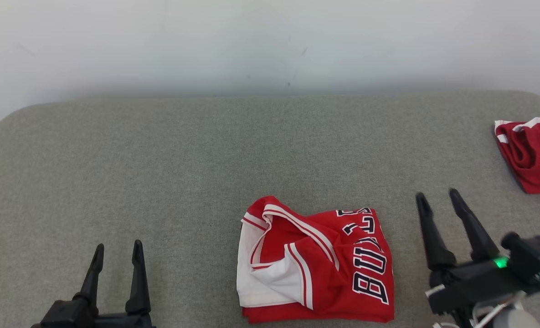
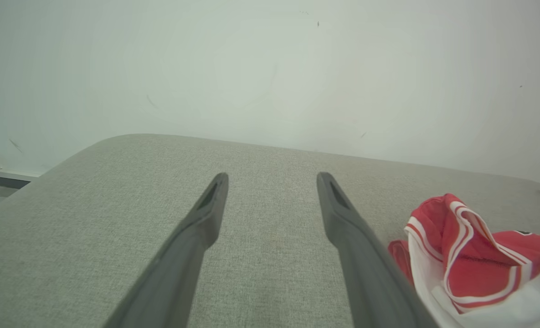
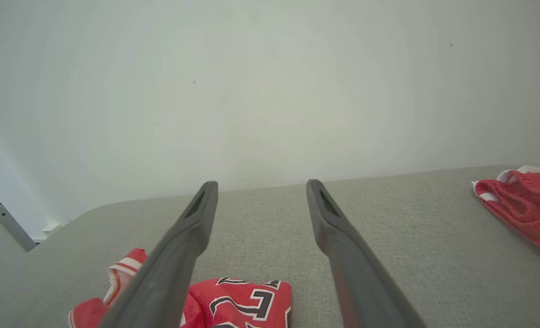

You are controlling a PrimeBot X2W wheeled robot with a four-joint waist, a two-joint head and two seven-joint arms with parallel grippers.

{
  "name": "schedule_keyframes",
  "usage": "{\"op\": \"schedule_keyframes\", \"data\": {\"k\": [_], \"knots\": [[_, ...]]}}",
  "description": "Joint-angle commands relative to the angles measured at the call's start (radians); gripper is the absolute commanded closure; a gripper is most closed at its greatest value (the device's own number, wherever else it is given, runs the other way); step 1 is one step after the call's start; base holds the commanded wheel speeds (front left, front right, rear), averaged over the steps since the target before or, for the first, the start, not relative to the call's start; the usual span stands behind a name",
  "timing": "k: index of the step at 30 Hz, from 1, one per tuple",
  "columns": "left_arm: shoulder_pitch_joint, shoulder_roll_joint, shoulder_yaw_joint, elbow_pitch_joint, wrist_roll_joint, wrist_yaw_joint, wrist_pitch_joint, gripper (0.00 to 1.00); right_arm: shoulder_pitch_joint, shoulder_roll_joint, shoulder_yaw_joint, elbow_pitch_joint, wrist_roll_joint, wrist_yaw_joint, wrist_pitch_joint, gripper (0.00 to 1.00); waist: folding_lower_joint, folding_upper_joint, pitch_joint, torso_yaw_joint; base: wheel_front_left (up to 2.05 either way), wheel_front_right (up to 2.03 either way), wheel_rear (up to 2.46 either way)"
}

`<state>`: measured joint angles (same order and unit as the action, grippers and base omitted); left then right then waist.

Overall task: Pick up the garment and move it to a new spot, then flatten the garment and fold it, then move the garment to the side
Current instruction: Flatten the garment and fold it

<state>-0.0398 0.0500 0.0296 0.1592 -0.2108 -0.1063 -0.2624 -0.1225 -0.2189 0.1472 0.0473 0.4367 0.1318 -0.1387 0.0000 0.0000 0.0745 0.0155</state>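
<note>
folded red jersey (image 1: 317, 262) laid on grey cushion (image 1: 160, 173). left gripper (image 1: 117, 255) seen left of jersey, spread wide, empty. right gripper (image 1: 439, 200) right of jersey, spread wide, empty.

Grey fabric surface (image 1: 160, 150), plain white wall (image 1: 251, 41) behind

We log garment (image 1: 324, 269): red, white panels, red-white striped trim, black letters edged white | 2nd cloth (image 1: 534, 159): red, white bands | surface (image 1: 160, 159): grey-beige weave | wall (image 1: 251, 41): off-white | left gripper (image 1: 118, 246), right gripper (image 1: 437, 195): black, green lamp (image 1: 501, 262) on right
</note>
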Motion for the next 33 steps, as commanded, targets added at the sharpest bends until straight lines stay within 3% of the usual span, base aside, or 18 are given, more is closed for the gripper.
{"op": "schedule_keyframes", "data": {"k": [1,9,21,26,33], "knots": [[0.012,0.001,0.002,-0.004,0.014,-0.005,-0.003,0.0,0.023,0.007,-0.013,-0.004,-0.004,-0.003,-0.007,0.0,0.0,0.0,-0.004,-0.004,0.0,0.0,0.0],[0.046,0.001,0.014,-0.024,0.021,-0.008,-0.003,0.0,0.158,0.054,-0.114,-0.026,-0.033,-0.003,-0.041,0.0,0.0,0.0,-0.026,-0.015,0.0,0.0,0.0],[0.08,0.0,-0.011,-0.043,0.044,-0.009,-0.003,0.0,0.198,0.092,-0.093,-0.001,-0.054,-0.003,-0.074,0.0,0.0,0.0,-0.053,-0.026,0.0,0.0,0.0],[0.026,0.0,-0.11,-0.03,0.056,-0.017,-0.003,0.0,0.185,0.08,-0.092,0.003,-0.057,-0.003,-0.077,0.0,0.0,0.0,-0.047,-0.033,0.0,0.0,0.0],[-0.093,0.022,-0.346,0.074,0.041,-0.024,-0.002,0.0,0.164,0.066,-0.072,0.011,-0.052,-0.003,-0.074,0.0,0.0,0.0,-0.032,-0.066,0.0,0.0,0.0]]}}
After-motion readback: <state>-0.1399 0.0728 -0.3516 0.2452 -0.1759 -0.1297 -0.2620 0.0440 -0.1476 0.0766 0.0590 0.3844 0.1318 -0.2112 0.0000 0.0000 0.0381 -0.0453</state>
